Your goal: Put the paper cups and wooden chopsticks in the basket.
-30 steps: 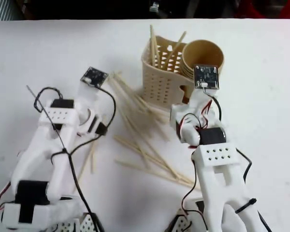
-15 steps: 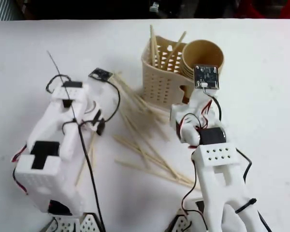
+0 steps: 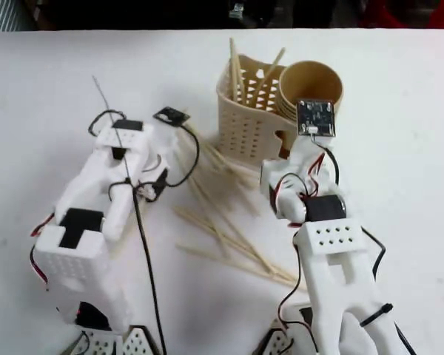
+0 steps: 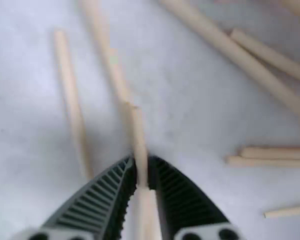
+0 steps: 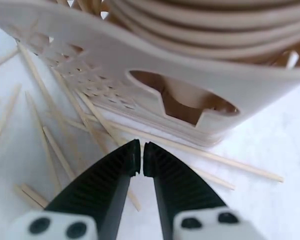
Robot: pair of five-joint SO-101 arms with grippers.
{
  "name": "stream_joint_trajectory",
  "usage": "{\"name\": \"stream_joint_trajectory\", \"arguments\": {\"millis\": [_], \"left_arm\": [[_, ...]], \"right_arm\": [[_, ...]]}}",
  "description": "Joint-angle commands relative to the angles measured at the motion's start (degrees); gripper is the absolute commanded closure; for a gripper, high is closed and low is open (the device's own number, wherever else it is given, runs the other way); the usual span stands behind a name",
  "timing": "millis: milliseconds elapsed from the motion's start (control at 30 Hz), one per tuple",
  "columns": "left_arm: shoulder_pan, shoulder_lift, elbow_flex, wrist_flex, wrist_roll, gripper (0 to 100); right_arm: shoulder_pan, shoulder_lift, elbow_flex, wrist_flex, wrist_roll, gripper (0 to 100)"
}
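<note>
Left gripper: the left gripper point(image 4: 140, 167) has its jaws closed on one held chopstick point(image 4: 138, 130), with a ribbed pad against each side of the stick.
Right gripper: the right gripper point(image 5: 141, 151) has its jaws together with nothing between them. It sits low, just beside the basket point(image 5: 155, 60).
Cups: the paper cups point(image 3: 311, 83) are nested in a stack inside the basket point(image 3: 246, 127).
Chopsticks, stowed: the standing chopsticks point(image 3: 235, 63) lean upright in the basket beside the cups.
Chopsticks, remaining: the loose chopsticks point(image 3: 223, 231) lie scattered and crossing on the table point(image 3: 407, 155), between the two arms.
Handling, chopstick: judged light, stiff and thin. The smooth wood is likely to pivot or slip in a pinch made near one end.
Grip point: take hold near mid-length, across the narrow width. Choose a stick that lies apart from its neighbours.
Risk: a raised stick may drag crossing sticks along with it.
</note>
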Motion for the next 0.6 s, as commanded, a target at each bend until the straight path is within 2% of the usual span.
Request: {"name": "stream_joint_trajectory", "arguments": {"millis": [0,200,567], "left_arm": [[2.0,-0.3,-2.4,1.7,0.1,98],[4.4,-4.4,-4.6,6.5,0.2,98],[4.4,-24.8,-4.5,13.6,0.2,98]], "right_arm": [[0.6,-1.1,-0.4,-1.2,0.1,96.7],[0.7,-1.2,-0.4,-1.2,0.1,96.7],[0.7,-1.2,-0.4,-1.2,0.1,96.7]]}}
